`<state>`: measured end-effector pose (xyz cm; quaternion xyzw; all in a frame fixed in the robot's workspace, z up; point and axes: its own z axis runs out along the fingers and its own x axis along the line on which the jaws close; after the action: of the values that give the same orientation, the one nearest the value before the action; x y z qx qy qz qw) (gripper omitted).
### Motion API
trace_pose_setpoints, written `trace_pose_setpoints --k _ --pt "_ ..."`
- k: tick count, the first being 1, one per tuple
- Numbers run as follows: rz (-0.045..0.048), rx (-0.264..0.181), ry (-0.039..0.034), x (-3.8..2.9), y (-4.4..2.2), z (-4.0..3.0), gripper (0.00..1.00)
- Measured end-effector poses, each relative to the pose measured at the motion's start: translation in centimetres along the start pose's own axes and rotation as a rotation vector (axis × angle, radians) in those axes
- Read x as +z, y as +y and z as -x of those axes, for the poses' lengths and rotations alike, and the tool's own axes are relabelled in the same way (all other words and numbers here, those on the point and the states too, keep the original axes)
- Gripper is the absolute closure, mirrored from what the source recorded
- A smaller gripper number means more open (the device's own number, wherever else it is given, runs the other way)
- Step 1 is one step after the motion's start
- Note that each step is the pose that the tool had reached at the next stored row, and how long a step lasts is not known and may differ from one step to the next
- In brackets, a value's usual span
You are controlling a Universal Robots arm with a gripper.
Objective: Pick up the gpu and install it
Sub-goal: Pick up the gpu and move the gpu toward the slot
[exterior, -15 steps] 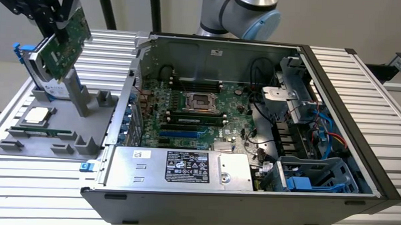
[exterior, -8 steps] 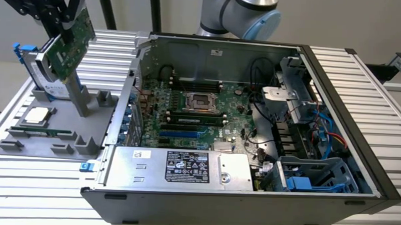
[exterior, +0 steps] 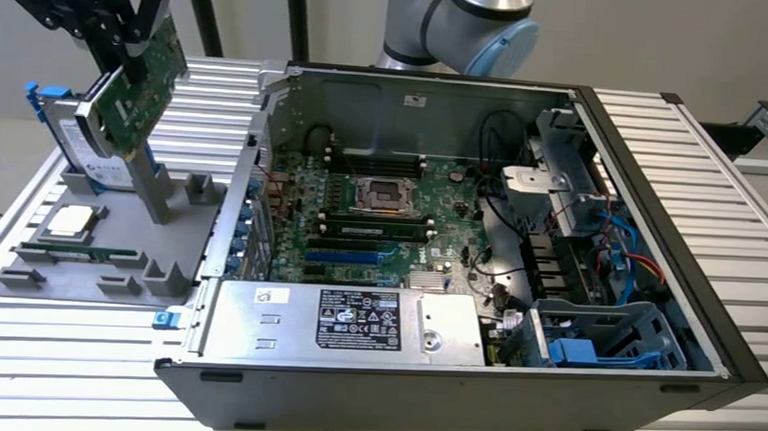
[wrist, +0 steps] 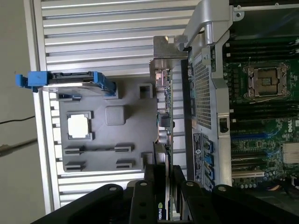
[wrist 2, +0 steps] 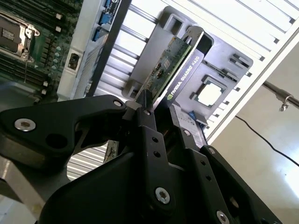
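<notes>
Now, your claw is clenched on the upper edge of the gpu, which hangs near upright high at the exterior view's left above the grey tray — judge it light, stiff, fragile — so hold bare board edge, never its components.

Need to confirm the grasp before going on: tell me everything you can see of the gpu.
The gpu is a flat green circuit card, black cooler on one face, silver metal bracket at one end. The gripper is shut on it, a finger on each face. It hangs tilted over the grey parts tray at the exterior view's left, outside the open computer case, seemingly clear of the tray.
</notes>
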<state>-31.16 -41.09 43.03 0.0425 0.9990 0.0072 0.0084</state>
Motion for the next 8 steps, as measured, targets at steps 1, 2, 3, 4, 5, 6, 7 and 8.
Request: trace_pose_setpoints --k 1,2,3,4,5,6,7,8 --pt "0.0 0.0 0.0 0.0 0.0 0.01 1.0" --pt "0.0 0.0 0.0 0.0 0.0 0.01 1.0" --pt "0.0 0.0 0.0 0.0 0.0 0.01 1.0" --pt "0.0 0.0 0.0 0.0 0.0 0.02 1.0" --pt "-0.0001 0.0 0.0 0.0 0.01 0.06 1.0" --pt "-0.0001 0.0 0.0 0.0 0.01 0.11 1.0" --pt "0.0 0.0 0.0 0.0 0.01 0.17 1.0" --pt "0.0 0.0 0.0 0.0 0.02 0.25 1.0"
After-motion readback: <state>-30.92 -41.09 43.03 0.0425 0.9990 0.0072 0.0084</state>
